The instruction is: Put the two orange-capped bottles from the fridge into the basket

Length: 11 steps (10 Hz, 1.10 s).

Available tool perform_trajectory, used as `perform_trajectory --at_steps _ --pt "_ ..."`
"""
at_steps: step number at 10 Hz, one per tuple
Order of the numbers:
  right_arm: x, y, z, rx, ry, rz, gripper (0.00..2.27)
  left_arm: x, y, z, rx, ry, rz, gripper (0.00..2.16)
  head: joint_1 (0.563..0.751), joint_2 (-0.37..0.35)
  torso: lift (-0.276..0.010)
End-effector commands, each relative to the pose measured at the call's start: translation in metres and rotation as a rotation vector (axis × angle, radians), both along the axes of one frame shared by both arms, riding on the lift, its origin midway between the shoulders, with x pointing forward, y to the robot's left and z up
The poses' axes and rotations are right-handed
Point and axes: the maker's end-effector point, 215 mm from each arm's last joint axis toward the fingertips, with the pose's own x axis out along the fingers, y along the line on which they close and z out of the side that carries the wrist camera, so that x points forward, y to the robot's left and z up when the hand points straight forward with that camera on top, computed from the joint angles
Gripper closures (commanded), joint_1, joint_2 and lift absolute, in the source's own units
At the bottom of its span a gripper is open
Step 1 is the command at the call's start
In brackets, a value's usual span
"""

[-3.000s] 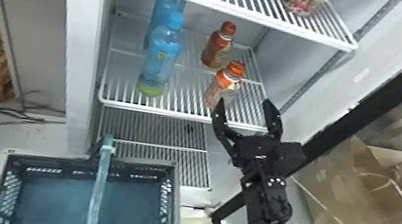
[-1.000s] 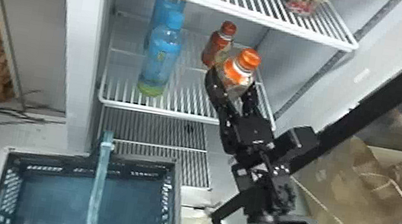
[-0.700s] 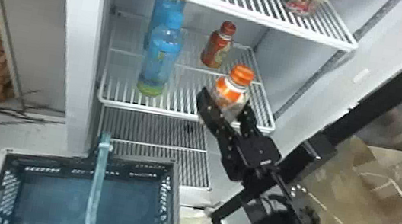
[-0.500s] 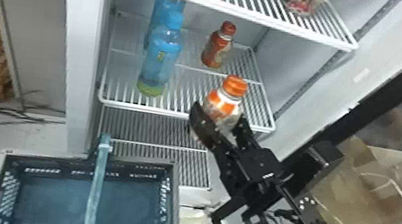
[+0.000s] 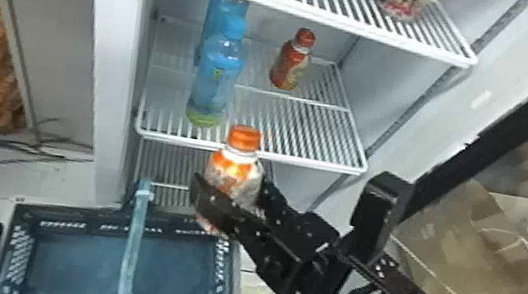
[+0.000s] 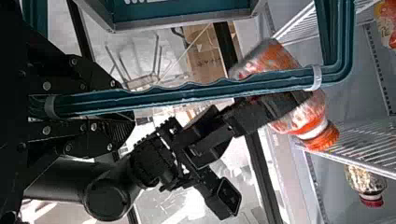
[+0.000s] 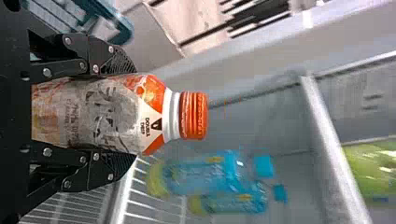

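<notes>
Orange-capped bottle [image 5: 234,174] clasped in the right gripper [image 5: 232,187], out in front of the wire shelf [image 5: 301,129].

The bottle wore a ribbed, bright orange cap above a white neck ring; its shoulder was patterned orange and white, and lower down it turned greyish, with dark lettering. The black fingers pressed it from both sides, the cap clear of their tips. In the head view it stood nearly upright, near the far right corner of the basket [image 5: 65,213]. The second orange-capped bottle [image 5: 290,62], a deeper red-orange with a white neck ring, stood upright on the shelf, right of two blue bottles [image 5: 217,76]. The left gripper [image 6: 127,105] was clamped on the basket's teal handle [image 6: 196,91].
</notes>
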Motion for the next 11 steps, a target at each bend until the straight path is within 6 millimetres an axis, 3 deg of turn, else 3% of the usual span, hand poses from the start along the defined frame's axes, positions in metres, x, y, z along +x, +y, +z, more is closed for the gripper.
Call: perform_trajectory --at_steps 1,4,7,9,11 --pt "-0.016 0.005 -0.02 -0.042 0.109 0.035 0.94 0.0 0.0 0.0 0.001 0.0 0.001 1.2 0.695 -0.308 -0.235" --pt "-0.037 0.017 -0.055 -0.079 0.268 0.116 0.94 0.001 0.0 0.001 0.002 -0.007 -0.005 1.2 0.695 -0.303 -0.235" --pt "-0.044 0.021 -0.085 -0.071 0.368 0.152 0.9 0.003 -0.001 0.001 0.001 -0.012 -0.002 1.2 0.695 -0.291 -0.235" --pt "-0.043 0.02 -0.089 -0.086 0.382 0.155 0.41 0.003 0.0 0.001 0.002 -0.012 0.0 1.2 0.695 -0.289 -0.235" --pt "-0.037 0.016 -0.084 -0.101 0.357 0.141 0.08 0.002 0.0 0.001 0.002 -0.01 0.0 1.2 0.695 -0.292 -0.235"
